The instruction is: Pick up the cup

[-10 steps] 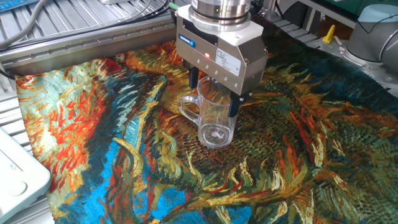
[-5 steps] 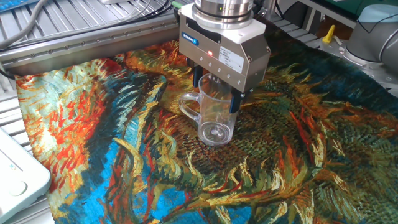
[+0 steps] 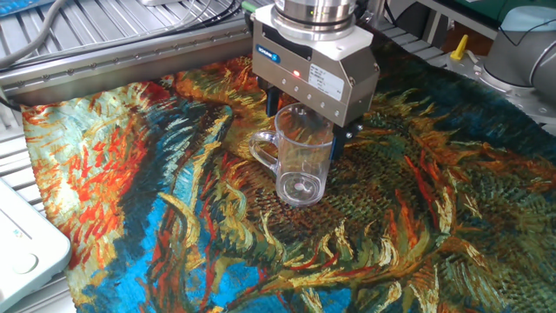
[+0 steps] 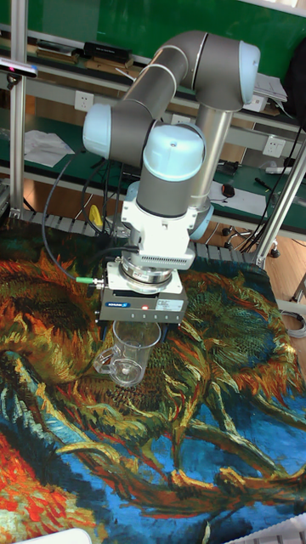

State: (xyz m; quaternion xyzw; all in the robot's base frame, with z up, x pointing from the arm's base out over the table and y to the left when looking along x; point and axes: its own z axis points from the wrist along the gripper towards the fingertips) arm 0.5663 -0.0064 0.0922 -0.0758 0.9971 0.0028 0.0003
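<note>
The cup is a clear plastic mug standing upright on the painted cloth, its loop handle pointing left. My gripper hangs right above it, open. One dark finger shows to the left of the rim and the other finger behind its right side; neither touches the cup. In the tall fixed view the cup sits just under the gripper.
A sunflower-patterned cloth covers the table. A metal rail runs along the back left, and a white device sits at the left edge. Another grey robot arm and a yellow part stand at the back right.
The gripper has shifted a little sideways, staying at about rim height. The cup has stayed in place on the cloth.
</note>
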